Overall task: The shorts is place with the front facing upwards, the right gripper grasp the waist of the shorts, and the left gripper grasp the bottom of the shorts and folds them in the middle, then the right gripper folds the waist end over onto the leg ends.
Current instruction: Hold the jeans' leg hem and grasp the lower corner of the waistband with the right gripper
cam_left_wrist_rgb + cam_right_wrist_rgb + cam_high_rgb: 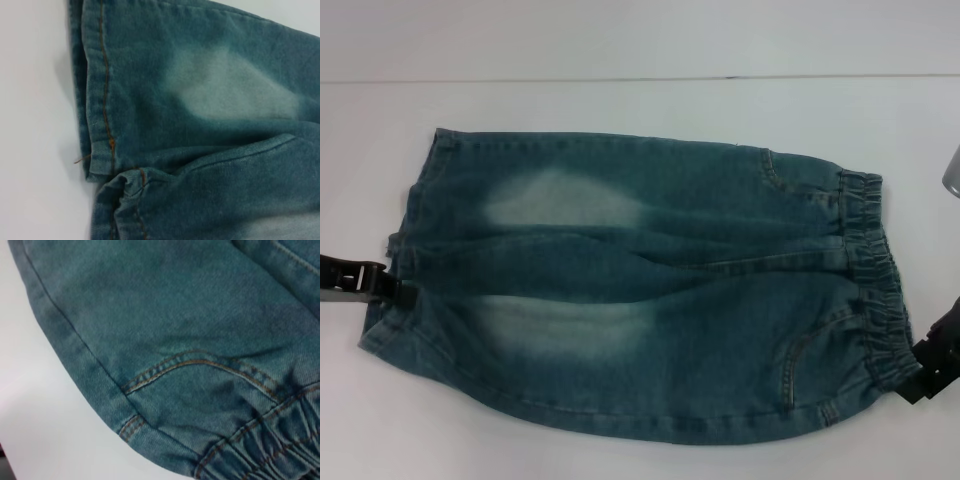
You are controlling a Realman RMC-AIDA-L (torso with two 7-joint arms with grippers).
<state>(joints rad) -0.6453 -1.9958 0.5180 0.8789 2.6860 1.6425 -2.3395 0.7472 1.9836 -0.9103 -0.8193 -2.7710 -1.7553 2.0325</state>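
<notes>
The blue-green denim shorts (640, 290) lie flat with the front up, two pale faded patches on the thighs. Their gathered elastic waist (870, 270) is at the right, and the hemmed leg ends (408, 215) are at the left. My left gripper (395, 290) reaches in from the left edge and grips the near leg's hem about midway along. The left wrist view shows that hem (97, 100) with orange stitching. My right gripper (925, 370) sits at the near corner of the waistband. The puckered band (270, 450) and a curved pocket seam (190, 362) appear in the right wrist view.
The shorts rest on a white table (620, 40) with bare surface behind and in front of them. A grey object (952, 170) pokes in at the right edge, beyond the waistband.
</notes>
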